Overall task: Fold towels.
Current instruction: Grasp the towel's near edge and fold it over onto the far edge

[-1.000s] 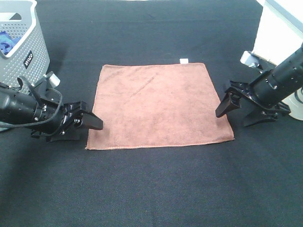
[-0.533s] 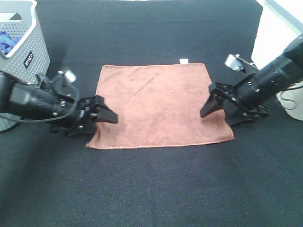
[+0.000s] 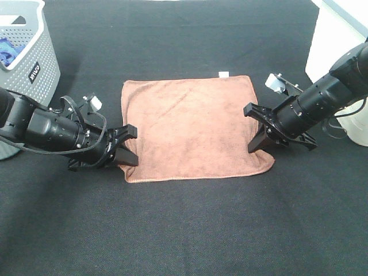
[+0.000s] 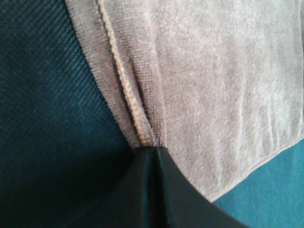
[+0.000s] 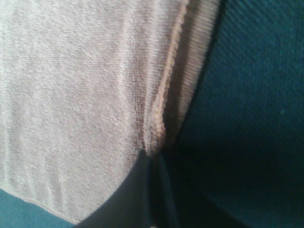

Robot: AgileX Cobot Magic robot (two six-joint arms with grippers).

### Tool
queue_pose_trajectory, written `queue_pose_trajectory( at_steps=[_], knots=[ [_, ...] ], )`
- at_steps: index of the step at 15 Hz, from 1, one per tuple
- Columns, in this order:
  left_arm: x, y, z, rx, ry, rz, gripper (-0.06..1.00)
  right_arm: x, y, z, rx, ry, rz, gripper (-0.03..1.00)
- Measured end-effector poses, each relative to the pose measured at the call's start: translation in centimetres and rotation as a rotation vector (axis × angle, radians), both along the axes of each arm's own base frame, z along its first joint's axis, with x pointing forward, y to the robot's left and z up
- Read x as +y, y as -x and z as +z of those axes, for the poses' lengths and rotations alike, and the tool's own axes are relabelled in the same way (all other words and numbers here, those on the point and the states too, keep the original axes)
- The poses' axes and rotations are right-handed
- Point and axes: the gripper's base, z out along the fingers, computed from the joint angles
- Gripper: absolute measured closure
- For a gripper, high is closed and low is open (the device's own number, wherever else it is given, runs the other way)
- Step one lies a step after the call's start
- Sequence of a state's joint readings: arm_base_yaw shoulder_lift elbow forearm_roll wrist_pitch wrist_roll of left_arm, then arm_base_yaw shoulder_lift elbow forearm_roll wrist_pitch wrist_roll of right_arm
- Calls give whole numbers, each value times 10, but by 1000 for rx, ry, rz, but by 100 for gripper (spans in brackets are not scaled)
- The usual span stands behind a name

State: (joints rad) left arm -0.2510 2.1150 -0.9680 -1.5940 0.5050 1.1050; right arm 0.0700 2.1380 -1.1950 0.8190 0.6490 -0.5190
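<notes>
A brown towel point(image 3: 192, 123) lies flat on the black table, with a small white tag at its far edge. My left gripper point(image 3: 127, 150) is shut on the towel's left edge near the near-left corner. The left wrist view shows the fingers point(image 4: 156, 190) pinching a bunched fold of the towel point(image 4: 199, 85). My right gripper point(image 3: 257, 138) is shut on the right edge near the near-right corner. The right wrist view shows its fingers point(image 5: 149, 190) pinching the hem of the towel point(image 5: 85, 95). Both near corners are pulled inward.
A grey perforated laundry basket point(image 3: 31, 57) with blue cloth inside stands at the far left. A white object point(image 3: 336, 52) stands at the far right behind the right arm. The black tabletop point(image 3: 190, 230) extends toward the near edge.
Both grippers moved inward onto the towel's side edges and closed on them. The near corners of the towel have drawn in and the side edges are bunched.
</notes>
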Motion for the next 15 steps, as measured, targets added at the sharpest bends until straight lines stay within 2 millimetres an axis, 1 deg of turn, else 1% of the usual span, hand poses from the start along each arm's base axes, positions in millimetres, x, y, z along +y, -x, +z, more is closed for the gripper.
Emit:
queue_pose_trajectory(
  at_steps=[2, 3, 4, 5, 6, 7, 8, 9, 10, 12, 13, 14, 15],
  knots=[
    [4, 3, 9, 19, -16, -36, 94, 0, 3, 4, 33, -3, 14, 97],
    [8, 4, 16, 28, -19, -49, 94, 1, 5, 9, 38, -2, 27, 97],
    [8, 4, 16, 28, -19, -49, 94, 1, 5, 9, 38, -2, 27, 97],
    [14, 5, 26, 31, -20, -67, 94, 2, 7, 19, 39, -4, 38, 97],
    [21, 9, 37, 45, -30, -108, 94, 2, 11, 35, 41, -10, 51, 97],
    [23, 13, 44, 58, -40, -138, 94, 3, 15, 41, 55, -17, 55, 97],
    [24, 19, 48, 76, -53, -163, 94, 3, 21, 43, 70, -21, 58, 97],
    [26, 27, 50, 93, -62, -172, 94, 3, 31, 42, 98, -23, 59, 97],
    [29, 43, 47, 135, -71, -183, 94, 2, 48, 37, 146, -23, 60, 97],
    [34, 68, 43, 186, -79, -192, 94, 0, 77, 30, 213, -19, 58, 97],
    [36, 77, 42, 202, -84, -197, 94, -1, 92, 28, 241, -14, 54, 97],
    [37, 84, 42, 213, -86, -200, 94, -3, 102, 27, 246, -7, 53, 97],
    [37, 88, 43, 215, -85, -204, 94, -4, 108, 28, 241, -3, 54, 97]
  ],
)
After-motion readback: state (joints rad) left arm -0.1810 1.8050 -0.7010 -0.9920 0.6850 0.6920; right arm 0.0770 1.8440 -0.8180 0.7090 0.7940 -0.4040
